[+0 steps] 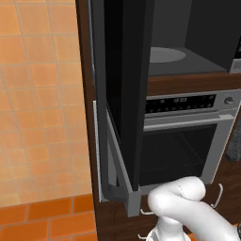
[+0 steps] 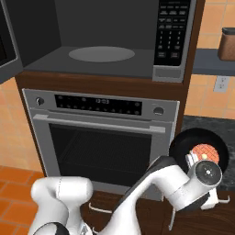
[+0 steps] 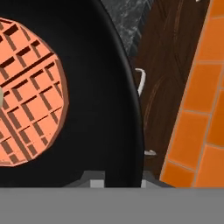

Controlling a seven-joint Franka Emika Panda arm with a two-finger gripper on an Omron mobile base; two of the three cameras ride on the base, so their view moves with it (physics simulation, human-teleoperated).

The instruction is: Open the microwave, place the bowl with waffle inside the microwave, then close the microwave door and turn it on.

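- Door [image 1: 123,94] is swung open; the placing step is in hand.
- Bowl [image 2: 183,143] with waffle [image 2: 204,152] is seen low right, at the end effector [image 2: 200,161]; grip cannot be told.
- Next, a lift onto the turntable [image 2: 101,53] is called for.

I am in a home kitchen. In front of me a tall column of dark brown wood holds a built-in microwave [image 2: 110,41], its grey cavity open and a round turntable plate [image 2: 101,53] lying inside, with a keypad panel [image 2: 171,32] to the right. Just below sits a silver oven [image 2: 103,137] with knobs, a display and a bar handle. Pale orange tiles cover the wall [image 1: 37,94] and deeper orange tiles the floor [image 1: 42,216]. A speckled dark worktop [image 2: 202,124] runs off to the right, a wall socket [image 2: 221,83] above it, and wooden cabinet fronts with metal handles [image 3: 141,81] stand below.
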